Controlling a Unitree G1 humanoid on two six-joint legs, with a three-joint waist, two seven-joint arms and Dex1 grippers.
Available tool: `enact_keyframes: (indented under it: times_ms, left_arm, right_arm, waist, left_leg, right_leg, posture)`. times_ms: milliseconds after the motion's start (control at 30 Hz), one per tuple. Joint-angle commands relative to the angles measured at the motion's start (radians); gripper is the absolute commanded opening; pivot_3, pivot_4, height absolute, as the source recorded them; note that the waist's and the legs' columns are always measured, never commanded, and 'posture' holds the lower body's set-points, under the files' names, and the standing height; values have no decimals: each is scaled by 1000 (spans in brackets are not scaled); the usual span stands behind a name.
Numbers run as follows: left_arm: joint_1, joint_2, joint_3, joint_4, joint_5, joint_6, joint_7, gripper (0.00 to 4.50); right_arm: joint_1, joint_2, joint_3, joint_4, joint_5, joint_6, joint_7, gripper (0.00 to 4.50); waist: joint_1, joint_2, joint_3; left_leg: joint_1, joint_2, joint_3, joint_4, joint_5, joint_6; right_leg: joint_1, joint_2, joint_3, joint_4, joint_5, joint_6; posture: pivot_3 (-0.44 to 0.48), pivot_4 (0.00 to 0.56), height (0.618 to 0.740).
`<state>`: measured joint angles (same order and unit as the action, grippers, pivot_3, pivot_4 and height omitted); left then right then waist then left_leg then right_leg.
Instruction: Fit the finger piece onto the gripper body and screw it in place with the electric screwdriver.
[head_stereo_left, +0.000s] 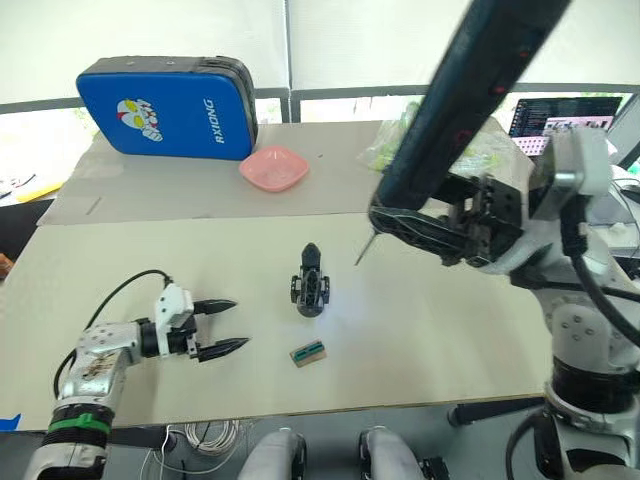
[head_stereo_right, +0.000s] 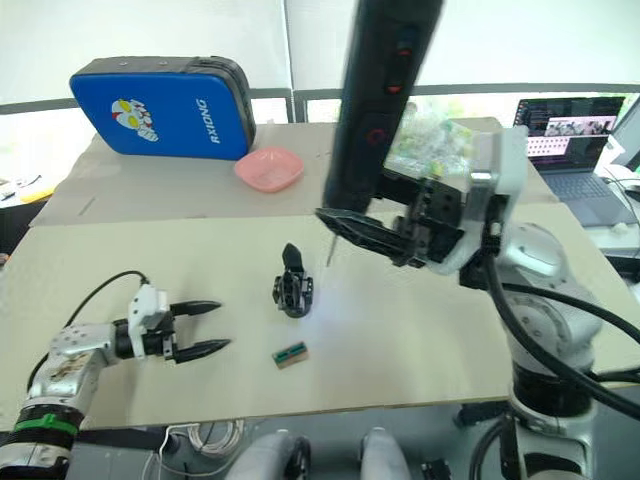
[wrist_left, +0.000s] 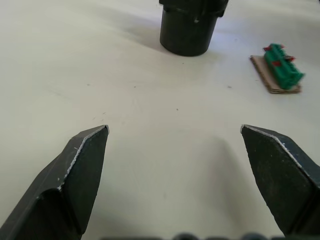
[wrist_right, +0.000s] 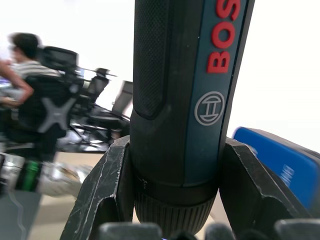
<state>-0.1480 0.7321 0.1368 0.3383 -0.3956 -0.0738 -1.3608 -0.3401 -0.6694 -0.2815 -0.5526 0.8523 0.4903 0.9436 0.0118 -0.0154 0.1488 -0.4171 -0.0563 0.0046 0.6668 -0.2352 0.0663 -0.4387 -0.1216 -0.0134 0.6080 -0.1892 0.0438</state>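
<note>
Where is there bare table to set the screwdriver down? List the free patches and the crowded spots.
Free: the wide stretch of table between the gripper body and the right gripper, and the strip in front of the blue case. Crowded: around the gripper body, the tan-and-green block and the open left gripper.

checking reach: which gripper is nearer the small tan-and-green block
Left. The left gripper sits open just beside the small tan-and-green block; the right gripper is raised farther off, gripping the black electric screwdriver.
</note>
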Motion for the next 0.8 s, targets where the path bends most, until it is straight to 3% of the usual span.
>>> enact_keyframes:
  times_ms: [33, 133, 267, 533, 800]
  left_arm:
    - [42, 93, 94, 17, -25, -48, -57, 4470]
    - [81, 126, 110, -1, -44, -31, -104, 4470]
    - [94, 98, 89, -113, -73, 28, -86, 4470]
    - [97, 10, -80, -416, -46, 139, -2, 4470]
    - [26, -122, -301, -467, 86, 188, 131, 4470]
  right_arm:
    - [140, -56, -200, -12, 5, -39, 27, 1958]
    - [238, -63, -273, 6, 1, -65, 28, 1958]
    - [255, -37, -226, -54, 15, -83, 10, 1958]
    - [115, 66, 44, -182, 30, -68, -81, 1958]
    - [25, 198, 346, -83, -131, -129, -37, 1958]
  waist:
    - [1, 0, 1]
    - [2, 4, 3]
    - [-1, 4, 4]
    - [-2, 4, 5]
    - [1, 2, 6]
  left_leg:
    - [-1, 0, 1, 0, -1, 1]
    - [-4, -3, 3, 2, -1, 1]
    - [-3, -1, 3, 2, -1, 1]
    - [-3, 0, 3, 3, 4, 7]
    - [-3, -1, 3, 7, 4, 8]
  right_leg:
    - [1, 0, 1, 0, 0, 0]
    - [-1, -4, 1, 0, 1, 1]
    - [0, -4, -1, 1, 1, 2]
    - [0, -1, -1, 2, 1, 2]
    - [1, 1, -3, 3, 1, 2]
  posture:
    - [0, 150, 740]
    - [0, 150, 740]
    - [0, 150, 740]
    - [0, 150, 740]
    - [0, 150, 740]
